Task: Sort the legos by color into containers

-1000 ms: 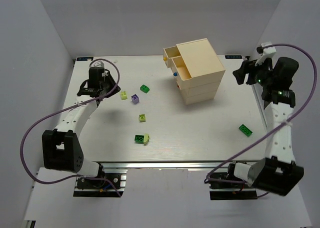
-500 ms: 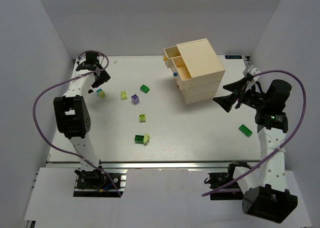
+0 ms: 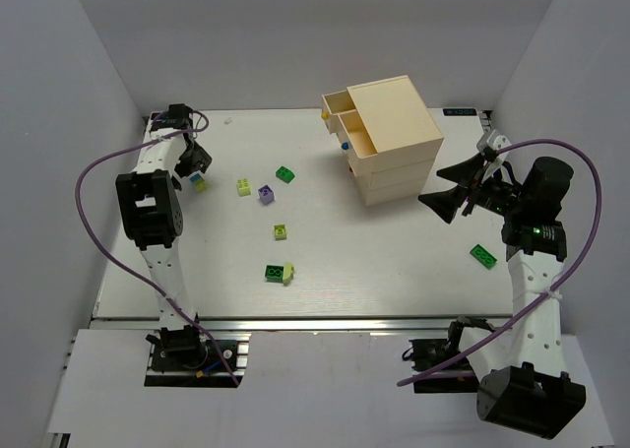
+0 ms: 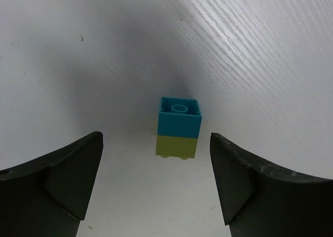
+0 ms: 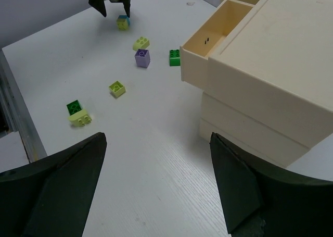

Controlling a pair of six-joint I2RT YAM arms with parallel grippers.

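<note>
Left claw (image 4: pixel 155 138) swings far-left, apart astride stacked blue-on-lime plastic bricks (image 4: pixel 179 117), probably a regrasp lineup; right claw (image 5: pixel 156 143) apart, idle.

White wood-grain table (image 3: pixel 394 271) occupies the frame centre. Grey walls (image 3: pixel 295 34) enclose three sides. Aluminium rail (image 3: pixel 325 322) runs along the lower edge.

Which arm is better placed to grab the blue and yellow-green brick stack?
Left. The left hand hangs open directly over the stack, straddling it. The right hand is far off, beside the chest.
</note>
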